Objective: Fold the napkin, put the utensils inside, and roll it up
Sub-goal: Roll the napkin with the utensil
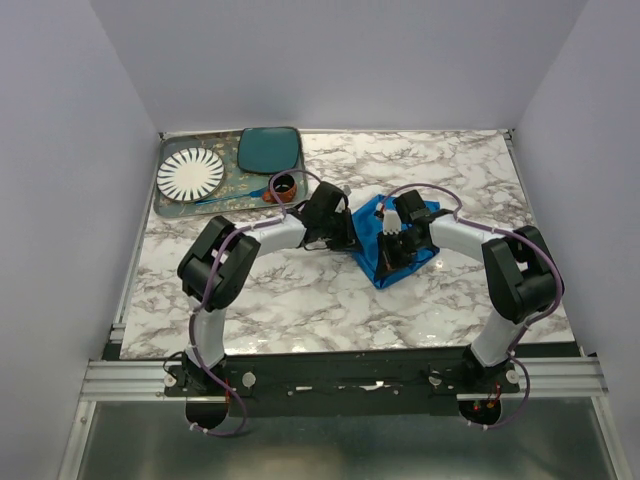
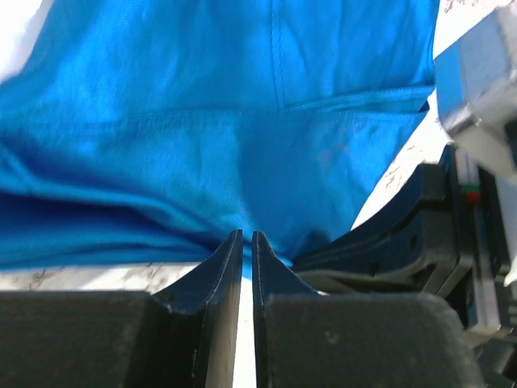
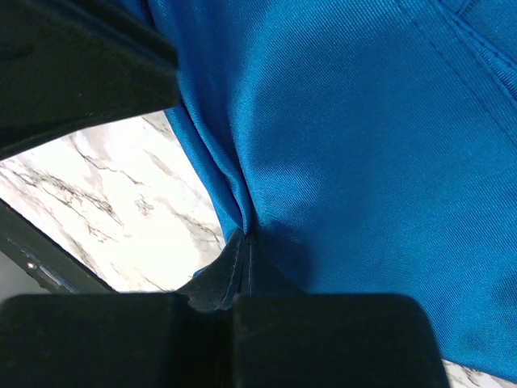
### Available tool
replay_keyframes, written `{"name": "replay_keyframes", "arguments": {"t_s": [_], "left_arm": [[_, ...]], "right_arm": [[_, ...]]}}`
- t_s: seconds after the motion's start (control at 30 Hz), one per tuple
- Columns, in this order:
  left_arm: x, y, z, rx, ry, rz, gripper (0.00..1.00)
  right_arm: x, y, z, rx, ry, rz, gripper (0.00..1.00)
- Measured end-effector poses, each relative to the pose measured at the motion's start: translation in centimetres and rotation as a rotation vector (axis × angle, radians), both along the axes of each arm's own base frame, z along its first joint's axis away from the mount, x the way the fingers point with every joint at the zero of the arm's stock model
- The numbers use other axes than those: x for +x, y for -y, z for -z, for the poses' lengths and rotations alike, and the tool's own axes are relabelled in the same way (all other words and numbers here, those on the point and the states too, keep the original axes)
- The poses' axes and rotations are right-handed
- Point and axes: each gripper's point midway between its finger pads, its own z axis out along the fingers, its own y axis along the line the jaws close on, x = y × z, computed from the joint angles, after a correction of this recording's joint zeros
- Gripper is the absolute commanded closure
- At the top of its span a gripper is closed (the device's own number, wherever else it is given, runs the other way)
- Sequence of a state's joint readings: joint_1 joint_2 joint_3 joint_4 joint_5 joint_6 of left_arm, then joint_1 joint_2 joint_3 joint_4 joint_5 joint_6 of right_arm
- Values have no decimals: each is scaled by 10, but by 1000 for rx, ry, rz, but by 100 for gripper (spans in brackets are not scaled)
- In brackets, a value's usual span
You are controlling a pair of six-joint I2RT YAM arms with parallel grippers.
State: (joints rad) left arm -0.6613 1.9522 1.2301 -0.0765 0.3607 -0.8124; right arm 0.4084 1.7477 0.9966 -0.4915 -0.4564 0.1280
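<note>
The bright blue napkin (image 1: pixel 385 262) lies bunched on the marble table right of centre. It fills the left wrist view (image 2: pixel 242 121) and the right wrist view (image 3: pixel 363 162). My left gripper (image 1: pixel 350 232) is at its left edge, jaws nearly together and holding nothing. My right gripper (image 1: pixel 400 246) is at the front left edge of the napkin, jaws shut on a pinched fold (image 3: pixel 246 236). The two grippers are close together. The slim fork (image 1: pixel 238 195) lies on the tray at the back left, away from both grippers.
A tray (image 1: pixel 168 205) at the back left holds a white striped plate (image 1: pixel 190 173), a dark teal plate (image 1: pixel 268 150) and a small brown cup (image 1: pixel 284 185). The marble table (image 1: pixel 300 300) is walled on the left, back and right.
</note>
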Motion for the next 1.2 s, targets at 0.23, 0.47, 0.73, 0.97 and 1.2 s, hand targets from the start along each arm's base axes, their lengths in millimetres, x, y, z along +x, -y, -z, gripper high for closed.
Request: {"name": "replay_keyframes", "arguments": {"t_s": [0.23, 0.47, 0.73, 0.97, 1.2], "left_arm": [[8, 6, 8, 5, -4, 0, 86], [8, 4, 20, 32, -14, -2, 73], [10, -10, -22, 81, 88, -13, 34], [19, -36, -44, 106, 128, -78, 34], [23, -53, -11, 190, 57, -115, 33]], "right_arm": [[1, 1, -1, -1, -2, -9, 99], [1, 1, 0, -3, -2, -16, 100], [1, 1, 0, -4, -1, -17, 99], [1, 2, 0, -4, 0, -17, 100], [1, 1, 0, -4, -3, -18, 100]]}}
